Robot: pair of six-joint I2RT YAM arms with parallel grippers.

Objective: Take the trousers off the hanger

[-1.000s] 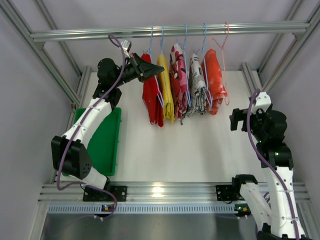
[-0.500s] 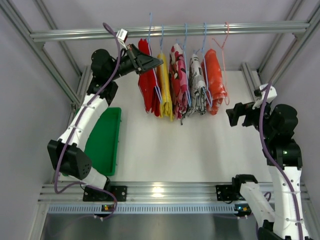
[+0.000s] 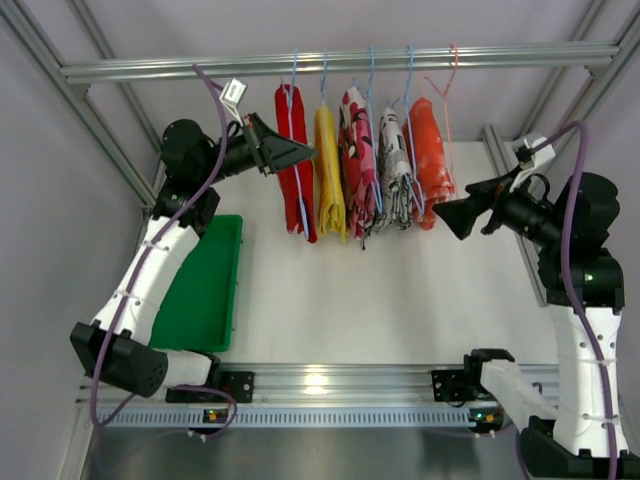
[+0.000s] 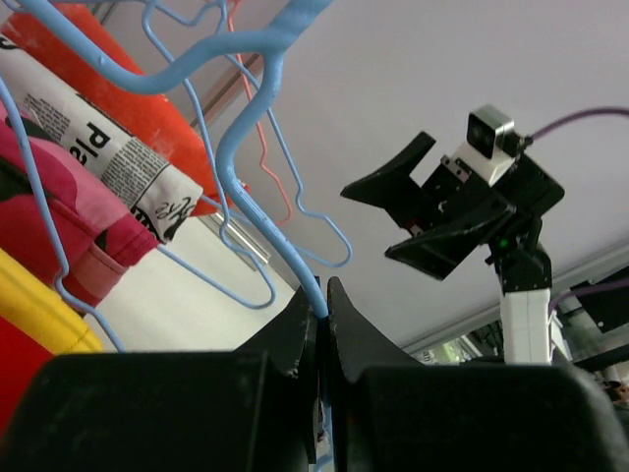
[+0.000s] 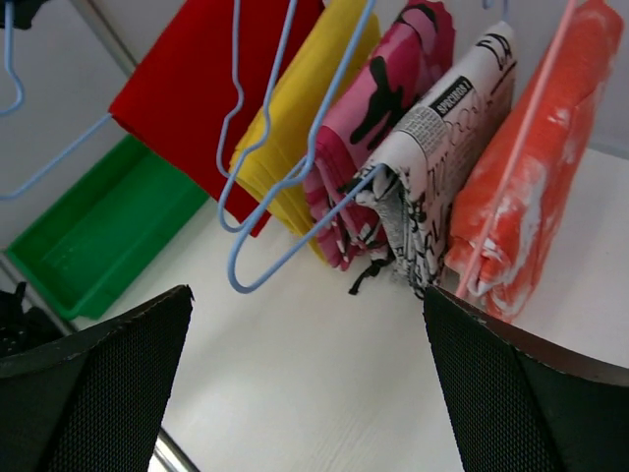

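Observation:
The red trousers (image 3: 291, 165) hang folded on a blue hanger (image 3: 301, 190) at the left end of the row, under the rail (image 3: 480, 55). My left gripper (image 3: 303, 152) is shut on that hanger's wire (image 4: 257, 167), pinched between its tips (image 4: 322, 295). I cannot tell whether the hook rests on the rail. The yellow trousers (image 3: 329, 172) hang just to the right. My right gripper (image 3: 447, 216) is open and empty, pointing left at the clothes from the right. Its view (image 5: 305, 383) shows the red trousers (image 5: 197, 88) and the yellow trousers (image 5: 295, 118).
A pink patterned garment (image 3: 357, 160), a newsprint one (image 3: 396, 170) and an orange one (image 3: 430, 160) hang further right, the orange one on a pink hanger (image 3: 447, 95). A green tray (image 3: 205, 290) lies at the left. Metal frame posts stand on both sides.
My left gripper has moved the hanger with the red trousers a little up and to the left, still beside the yellow pair. My right arm has risen and swung left, its open gripper now facing the clothes.

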